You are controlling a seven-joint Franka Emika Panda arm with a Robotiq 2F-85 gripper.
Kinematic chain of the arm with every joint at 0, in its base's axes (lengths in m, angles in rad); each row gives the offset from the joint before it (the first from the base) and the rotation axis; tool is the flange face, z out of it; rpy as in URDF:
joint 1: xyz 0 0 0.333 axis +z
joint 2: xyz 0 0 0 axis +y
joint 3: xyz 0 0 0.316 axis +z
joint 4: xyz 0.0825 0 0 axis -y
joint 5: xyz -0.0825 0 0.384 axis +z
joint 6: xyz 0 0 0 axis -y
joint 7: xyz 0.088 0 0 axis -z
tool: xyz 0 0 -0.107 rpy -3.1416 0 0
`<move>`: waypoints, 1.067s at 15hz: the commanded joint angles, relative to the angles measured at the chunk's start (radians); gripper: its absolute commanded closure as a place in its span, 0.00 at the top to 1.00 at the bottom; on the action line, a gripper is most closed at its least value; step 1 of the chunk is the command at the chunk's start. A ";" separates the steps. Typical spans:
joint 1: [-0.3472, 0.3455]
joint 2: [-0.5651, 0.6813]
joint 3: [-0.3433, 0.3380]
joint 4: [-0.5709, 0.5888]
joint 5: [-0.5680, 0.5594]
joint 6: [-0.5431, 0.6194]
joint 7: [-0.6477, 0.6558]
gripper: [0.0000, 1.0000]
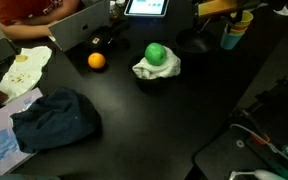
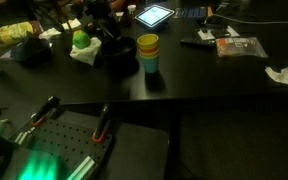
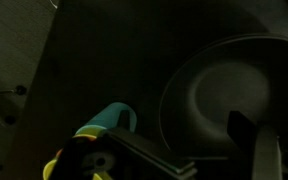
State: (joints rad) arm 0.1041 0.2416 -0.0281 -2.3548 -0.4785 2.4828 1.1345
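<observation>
In the wrist view my gripper [image 3: 189, 158] is open, its dark fingers [image 3: 248, 138] spread wide with nothing gripped between them. Right below it lies a round black bowl [image 3: 229, 80]; one finger is over the bowl's inside, the other outside its rim. Beside the bowl stands a stack of teal and yellow cups [image 3: 109, 118]. In an exterior view the black arm [image 2: 102, 22] reaches down over the bowl [image 2: 120, 55], with the cups [image 2: 148, 52] next to it. The picture is too dark to tell whether the fingers touch the bowl.
A green ball on a white cloth [image 1: 156, 55] [image 2: 82, 42], an orange [image 1: 96, 60] and a blue cloth [image 1: 54, 118] lie on the black table [image 1: 164, 110]. A tablet [image 2: 154, 15], a laptop [image 1: 79, 25] and a seated person [image 1: 29, 12] are at the back.
</observation>
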 commanded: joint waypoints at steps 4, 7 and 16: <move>0.018 0.010 -0.019 -0.001 0.008 0.000 -0.006 1.00; 0.027 0.032 -0.005 0.002 0.072 -0.005 0.029 1.00; 0.085 0.102 -0.071 0.005 0.060 0.117 0.213 1.00</move>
State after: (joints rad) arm 0.1558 0.3245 -0.0552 -2.3600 -0.3930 2.5499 1.2726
